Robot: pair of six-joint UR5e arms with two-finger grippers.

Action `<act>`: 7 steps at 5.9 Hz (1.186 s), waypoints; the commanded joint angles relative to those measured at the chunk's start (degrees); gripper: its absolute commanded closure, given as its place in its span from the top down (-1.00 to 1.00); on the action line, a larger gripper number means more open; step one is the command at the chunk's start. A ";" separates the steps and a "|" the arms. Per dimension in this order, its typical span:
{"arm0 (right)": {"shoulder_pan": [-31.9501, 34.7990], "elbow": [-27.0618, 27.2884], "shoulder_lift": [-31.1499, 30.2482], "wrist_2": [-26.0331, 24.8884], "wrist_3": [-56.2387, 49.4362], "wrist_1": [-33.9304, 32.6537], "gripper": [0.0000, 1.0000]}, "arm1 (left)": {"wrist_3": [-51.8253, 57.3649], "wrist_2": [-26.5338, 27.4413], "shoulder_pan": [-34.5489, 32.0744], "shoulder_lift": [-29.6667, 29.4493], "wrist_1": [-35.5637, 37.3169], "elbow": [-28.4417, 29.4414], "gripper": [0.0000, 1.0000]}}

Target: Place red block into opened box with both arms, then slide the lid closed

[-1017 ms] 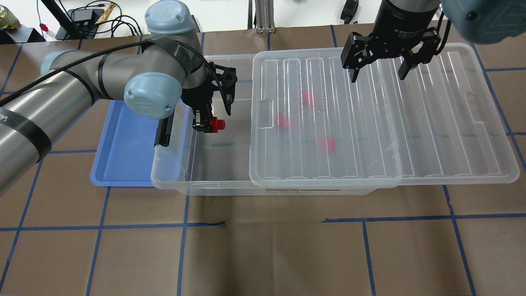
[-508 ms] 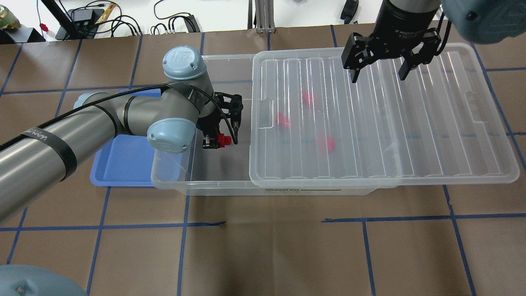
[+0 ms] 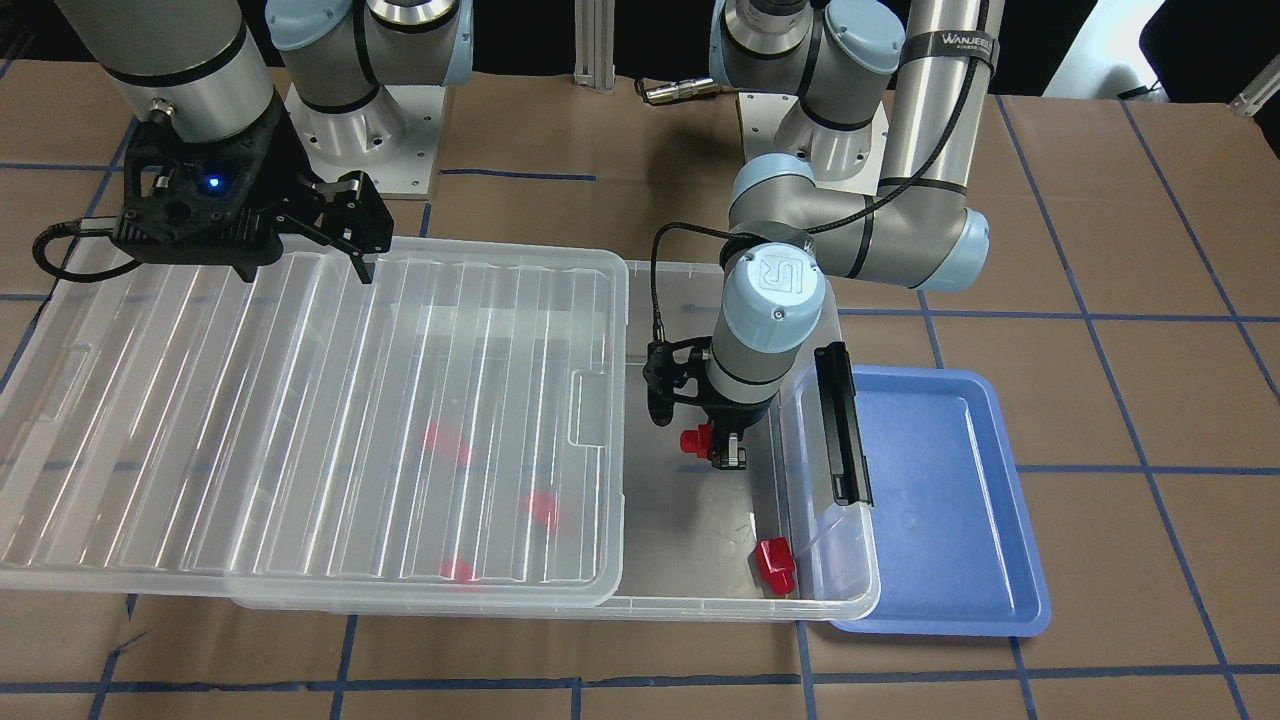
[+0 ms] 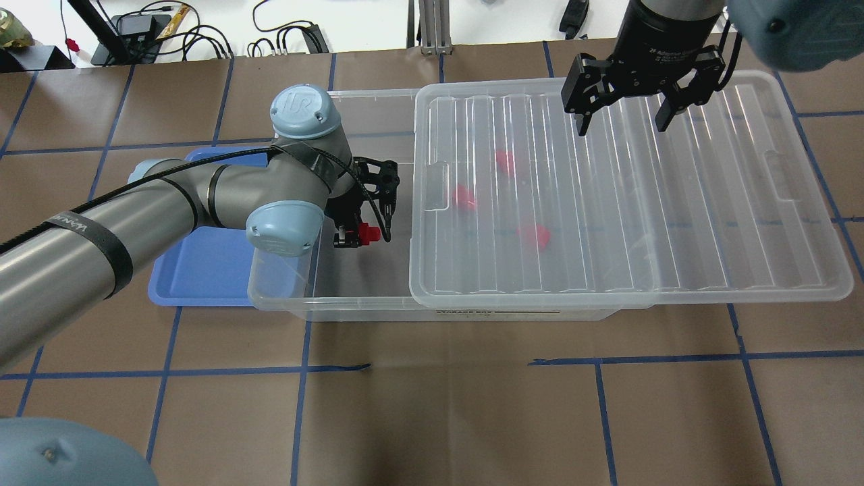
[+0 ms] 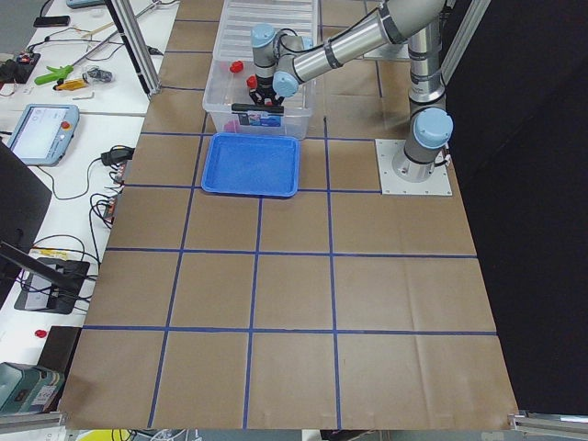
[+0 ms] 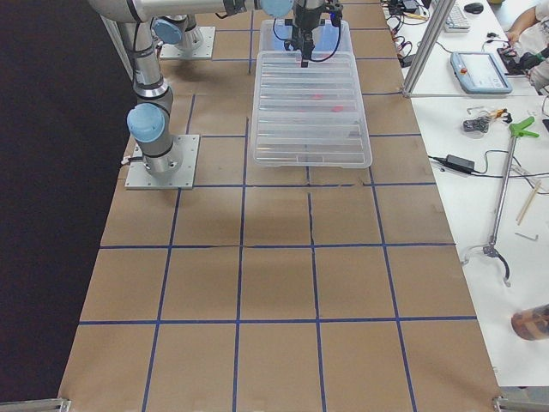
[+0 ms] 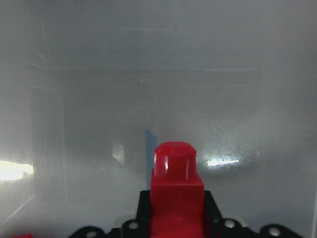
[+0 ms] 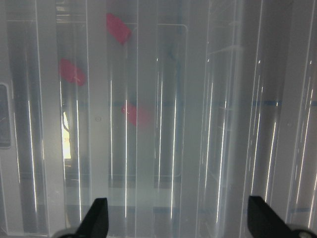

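a pale label [image 4: 472, 313] on the near wall of the box [image 4: 337, 307] reads "storage box" in dark capitals; the finer print beside it cannot be read. a blue joint cap [image 4: 302, 104] on the left arm [image 4: 169, 202] bears the letters "ur". a black strap [image 4: 74, 226] round that arm carries white letters beginning "wanj". the black body above the right gripper [image 4: 620, 128] shows "2f adaptive", the rest unclear

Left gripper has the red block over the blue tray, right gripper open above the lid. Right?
Not quite. The left gripper holds the red block over the open end of the box, not the blue tray beside it, as the overhead exterior view shows. The right gripper is open above the lid.
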 commanded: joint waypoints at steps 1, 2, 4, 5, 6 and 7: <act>0.00 -0.06 -0.03 0.00 -0.09 0.01 1.00 | -0.16 -0.28 0.18 -0.04 -0.23 -0.01 0.60; 0.00 0.03 -0.03 0.00 -0.17 0.01 1.00 | -0.16 -0.11 0.18 0.05 -1.02 0.86 0.71; -0.09 -0.06 0.05 -0.09 -0.17 -0.17 1.00 | -0.51 -0.02 0.09 2.84 -5.90 3.66 0.73; -0.79 -0.06 0.23 -0.09 -1.57 -0.43 1.00 | -3.47 -0.02 0.01 5.64 -15.78 8.29 0.73; -4.62 0.03 0.40 -0.61 -5.58 -0.78 1.00 | -7.16 -0.11 -0.26 8.63 -25.45 13.47 0.73; -11.01 0.11 0.84 -0.88 -12.58 -1.04 1.00 | -11.81 -0.54 0.35 10.40 -33.99 18.74 0.73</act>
